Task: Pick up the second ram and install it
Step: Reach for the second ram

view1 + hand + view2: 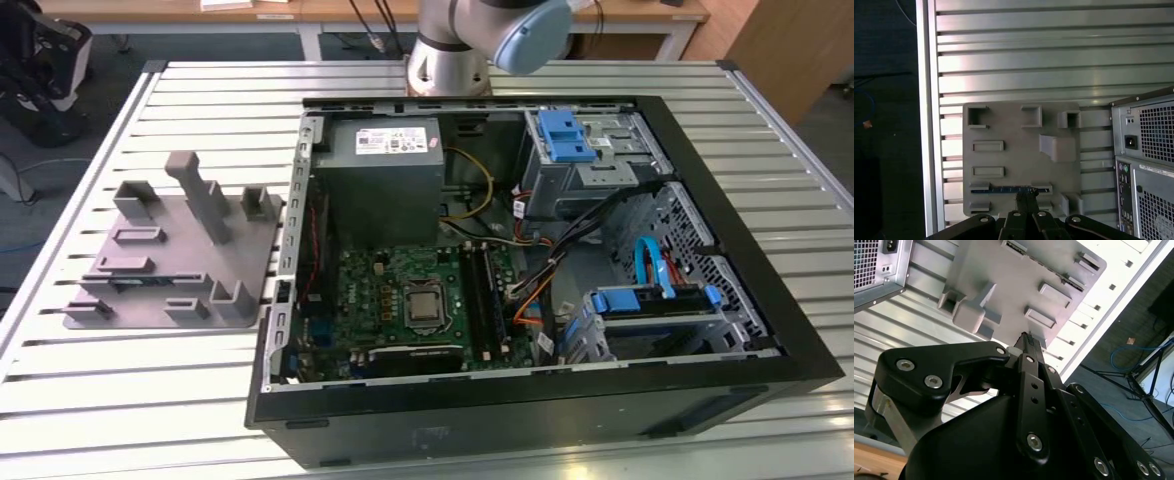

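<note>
Hand point(1026, 195), fingers together, hangs above second ram point(1004, 189) in grey holder point(1014, 131).

Pincer point(1026, 196) above blue ram point(1004, 189) — grey fixture point(1014, 127)

— Where does the exterior view stand?

— High above the table point(134, 400), across from the arm point(454, 50)'s base. It looks down aslant into the open computer case point(534, 400), with the grey fixture point(174, 300) on the exterior view's left.

— And the wrist cameras?

— Both ride on opposite sides of the tool point(1026, 191). The first wrist view faces straight down on the fixture from well above. The second wrist view sits close against the tool's black links, looking aslant past them to the fixture, table edge and floor point(1104, 385).

— What do they share?

— All three show the fixture and part of the case.
</note>
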### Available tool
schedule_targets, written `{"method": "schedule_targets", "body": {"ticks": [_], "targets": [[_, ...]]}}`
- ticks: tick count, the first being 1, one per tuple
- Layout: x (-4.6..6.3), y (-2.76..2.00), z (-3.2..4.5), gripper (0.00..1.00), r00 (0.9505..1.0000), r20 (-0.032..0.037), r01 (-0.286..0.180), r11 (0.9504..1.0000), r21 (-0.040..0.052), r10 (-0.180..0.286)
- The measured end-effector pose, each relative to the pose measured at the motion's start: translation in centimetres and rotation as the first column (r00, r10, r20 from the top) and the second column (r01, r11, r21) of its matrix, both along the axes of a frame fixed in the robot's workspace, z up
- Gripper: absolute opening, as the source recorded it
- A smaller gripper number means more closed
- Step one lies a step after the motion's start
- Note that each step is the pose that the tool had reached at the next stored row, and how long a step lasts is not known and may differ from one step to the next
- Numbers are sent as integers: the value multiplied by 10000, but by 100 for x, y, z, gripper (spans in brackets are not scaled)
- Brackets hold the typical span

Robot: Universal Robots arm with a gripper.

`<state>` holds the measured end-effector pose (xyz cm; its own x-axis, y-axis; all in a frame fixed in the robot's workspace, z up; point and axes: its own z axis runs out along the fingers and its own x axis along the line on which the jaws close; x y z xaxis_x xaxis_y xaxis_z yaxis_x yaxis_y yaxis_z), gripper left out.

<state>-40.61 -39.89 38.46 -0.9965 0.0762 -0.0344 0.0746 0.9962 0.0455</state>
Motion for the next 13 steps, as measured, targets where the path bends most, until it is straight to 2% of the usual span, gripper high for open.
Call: {"method": "schedule_targets", "body": {"ticks": [9, 13], "targets": [[-186, 0, -20, 10, 10000, 0, -2, 10000, 0, 2], [-242, 0, -66, 10, 10000, 1, -1, 10000, 1, 1]]}}
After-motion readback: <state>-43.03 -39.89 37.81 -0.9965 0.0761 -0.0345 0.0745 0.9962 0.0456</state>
